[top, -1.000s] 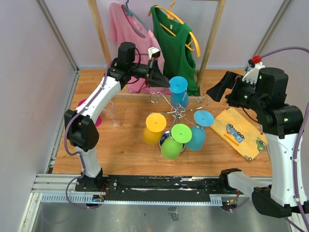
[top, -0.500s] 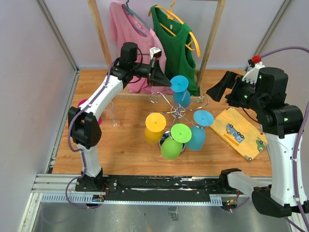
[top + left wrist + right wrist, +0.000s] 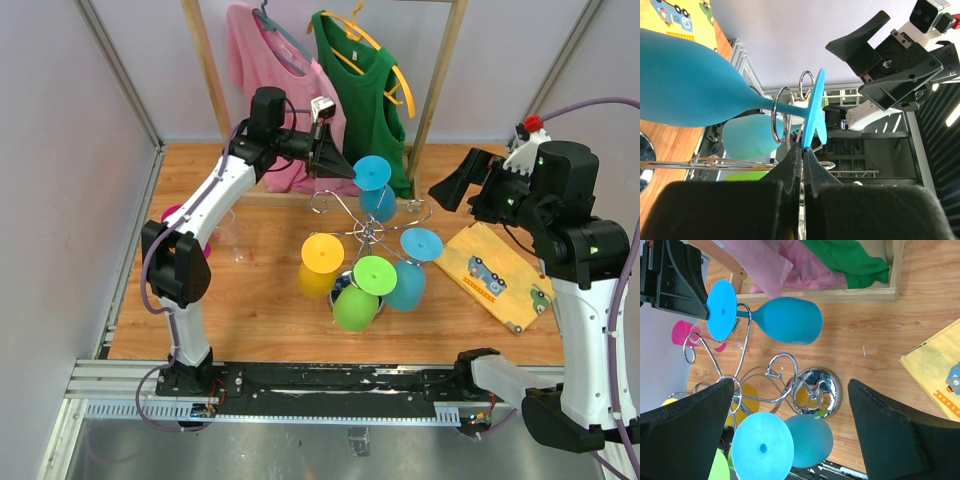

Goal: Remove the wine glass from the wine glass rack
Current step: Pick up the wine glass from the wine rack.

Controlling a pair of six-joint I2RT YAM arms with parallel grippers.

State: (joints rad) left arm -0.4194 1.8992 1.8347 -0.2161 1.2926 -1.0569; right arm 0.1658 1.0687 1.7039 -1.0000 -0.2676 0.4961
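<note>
The wine glass rack (image 3: 362, 226) is a chrome wire stand with a round mirror base (image 3: 818, 391). Several coloured glasses hang from it upside down. At its far arm hangs a blue wine glass (image 3: 375, 203), its stem in a wire loop (image 3: 780, 115). My left gripper (image 3: 337, 170) is shut on the edge of that glass's round foot (image 3: 814, 111), pinched thin between the fingertips. The bowl (image 3: 685, 85) points away towards the table. My right gripper (image 3: 452, 186) hovers high to the right of the rack, open and holding nothing, its fingers (image 3: 690, 430) pointing towards the rack.
Yellow (image 3: 322, 256), green (image 3: 374, 276) and a second blue glass (image 3: 420, 246) hang on the nearer arms. A pink glass (image 3: 184, 226) and a clear glass (image 3: 232, 236) are at the left. A yellow printed cloth (image 3: 495, 276) lies right. A wooden rail (image 3: 210, 80) with shirts stands behind.
The left arm's elbow has shifted slightly to the right while its gripper stays pinched on the blue glass's foot. The right arm has not moved.
</note>
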